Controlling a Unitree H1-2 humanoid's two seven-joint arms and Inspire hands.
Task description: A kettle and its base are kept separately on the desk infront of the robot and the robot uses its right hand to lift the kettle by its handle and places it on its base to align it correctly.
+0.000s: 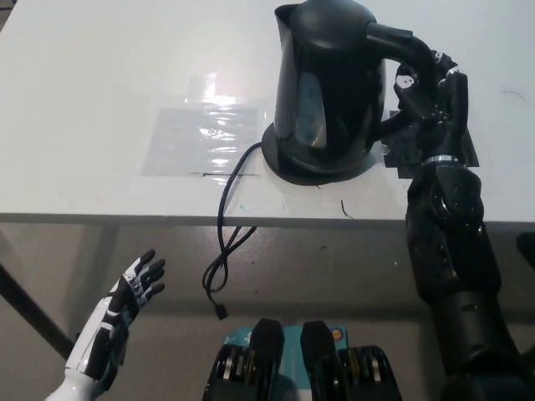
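Bright overhead glare on desk [100,100]; sharp focus.

White desk [100,100], glare patch, floor below – perhaps concrete

Black right hand [428,88] raised on extended arm, fingers curled closed; white left hand [125,305] low, fingers spread

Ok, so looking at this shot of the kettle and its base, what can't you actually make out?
Head view only:
- Base: mostly hidden under the kettle; whether the kettle is seated or tilted off it is unclear.
- Right hand: its grip is partly hidden by the handle.
- Cord: its plug is too small to read.
- Left hand: rests low, open.
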